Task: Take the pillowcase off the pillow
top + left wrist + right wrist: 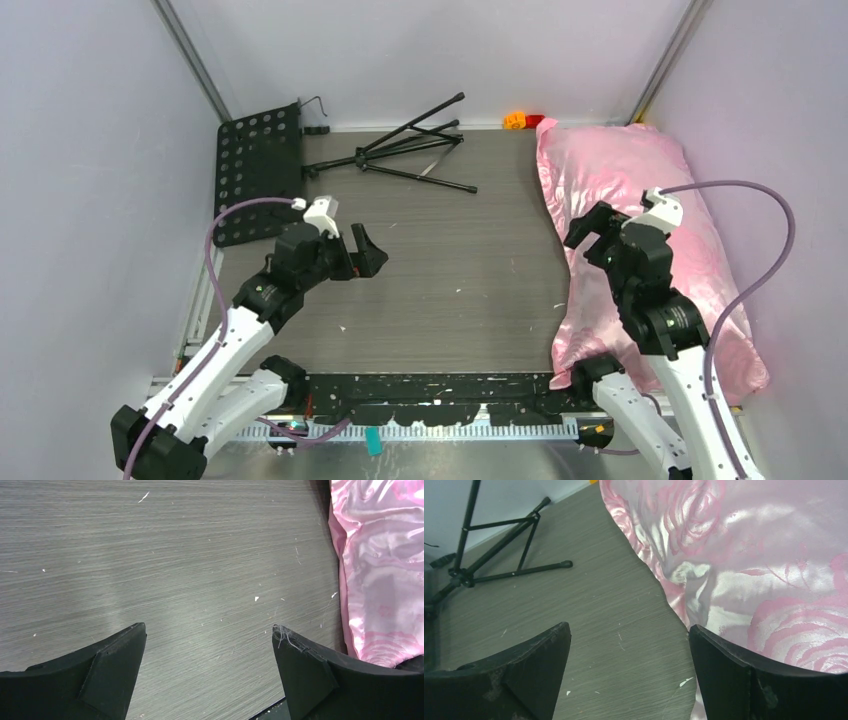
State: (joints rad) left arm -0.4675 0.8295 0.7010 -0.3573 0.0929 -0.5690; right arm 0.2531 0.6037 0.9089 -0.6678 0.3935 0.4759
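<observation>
The pink satin pillowcase (625, 180) with a rose pattern covers a plump shape along the right side of the table. The white pillow itself is hidden inside it. My right gripper (588, 232) is open and empty above the case's left edge. In the right wrist view the case (744, 555) fills the upper right and my gripper (630, 632) straddles its left edge. My left gripper (358, 250) is open and empty over the middle left of the table. In the left wrist view my gripper (209, 630) is above bare wood and the case (380, 570) lies at the right.
A folded black tripod stand (415, 150) lies at the back of the table, also in the right wrist view (494, 545). A black perforated plate (257, 170) lies at the back left. Small orange and red objects (520, 120) sit by the back wall. Grey walls enclose the table.
</observation>
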